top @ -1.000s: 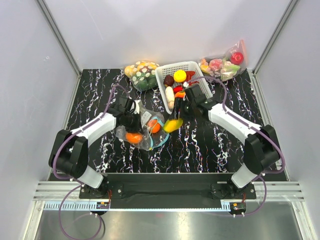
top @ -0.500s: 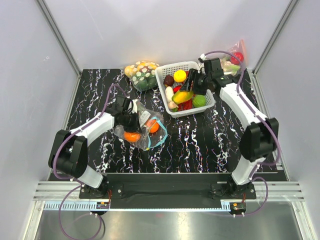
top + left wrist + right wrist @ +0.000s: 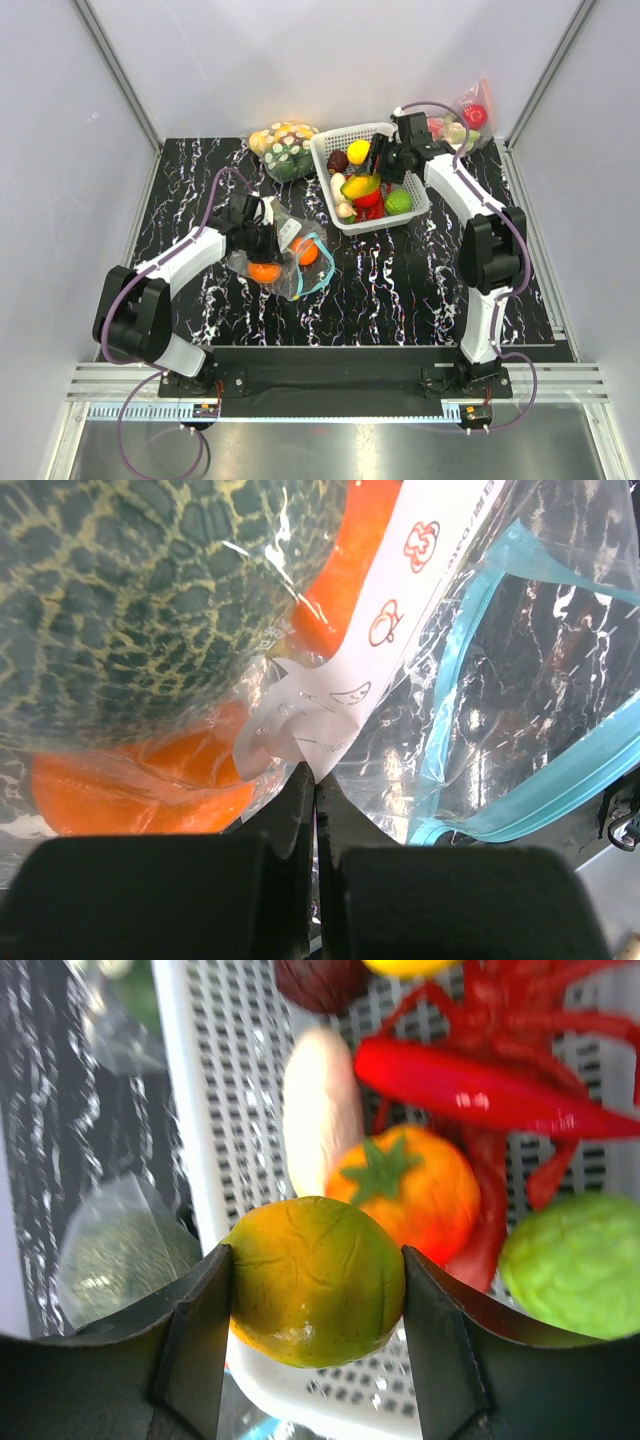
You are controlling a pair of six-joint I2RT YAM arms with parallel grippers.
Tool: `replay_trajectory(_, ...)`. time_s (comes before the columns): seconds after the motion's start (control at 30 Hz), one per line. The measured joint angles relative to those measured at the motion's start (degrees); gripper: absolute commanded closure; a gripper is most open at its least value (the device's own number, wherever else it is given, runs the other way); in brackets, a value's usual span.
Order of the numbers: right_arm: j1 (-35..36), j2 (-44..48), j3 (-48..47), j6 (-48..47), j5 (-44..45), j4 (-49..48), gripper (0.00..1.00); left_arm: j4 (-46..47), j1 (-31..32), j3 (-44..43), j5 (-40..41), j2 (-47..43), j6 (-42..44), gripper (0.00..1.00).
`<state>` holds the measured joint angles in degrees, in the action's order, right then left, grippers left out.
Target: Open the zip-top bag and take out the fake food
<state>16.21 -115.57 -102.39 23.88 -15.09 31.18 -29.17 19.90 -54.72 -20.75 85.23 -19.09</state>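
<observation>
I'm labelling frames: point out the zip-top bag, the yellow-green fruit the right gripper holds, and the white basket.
zip-top bag [image 3: 289,262], top external view, middle of clear plastic.
yellow-green fruit [image 3: 315,1280], right wrist view, centre of skin.
white basket [image 3: 212,1090], right wrist view, left mesh wall.

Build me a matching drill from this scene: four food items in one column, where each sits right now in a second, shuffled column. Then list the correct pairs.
Items
1. yellow-green piece
2. dark green bumpy ball
3. lime-green ball
4. red apple

Places
A. lying in the white basket
B. clamped between the right gripper's fingers
C. inside the zip-top bag
D. inside the clear bag at the table's far right corner

Pairs: 1-B, 2-C, 3-A, 4-D
</observation>
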Motion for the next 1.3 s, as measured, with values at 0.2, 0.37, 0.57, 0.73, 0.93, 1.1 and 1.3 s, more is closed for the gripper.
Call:
replay_trajectory(0.2,0.0,-6.4,-8.8,1.4,0.4,-2.9,0.77,-0.1,0.0,0.0,0.0,0.0,0.6,1.00)
replay_trajectory(0.37,0.0,-13.4,-16.5,1.2,0.9,-2.7,0.33,-0.1,0.0,0.0,0.0,-0.1,0.9,1.00)
replay_trajectory(0.57,0.0,-16.7,-21.5,-0.9,0.9,-1.3,0.03,0.0,0.0,0.0,-0.1,-1.0,1.3,1.00)
replay_trajectory(0.73,0.0,-16.5,-22.0,-3.2,1.7,-1.5,0.02,-0.1,-0.4,0.0,-0.7,-1.5,1.3,1.00)
replay_trajectory(0.93,-0.1,-12.4,-18.6,-7.1,4.7,-1.4,0.03,-0.3,-1.0,-0.7,-3.2,-1.5,1.1,1.00)
replay_trajectory(1.1,-0.1,0.3,-8.1,-9.8,6.1,-2.0,0.07,0.6,-1.1,-0.9,-5.4,-2.2,0.2,1.00)
replay_trajectory(1.3,2.7,19.6,8.2,-10.1,6.1,-4.2,0.23,1.1,-1.1,-0.9,-6.7,-3.4,-0.7,1.00)
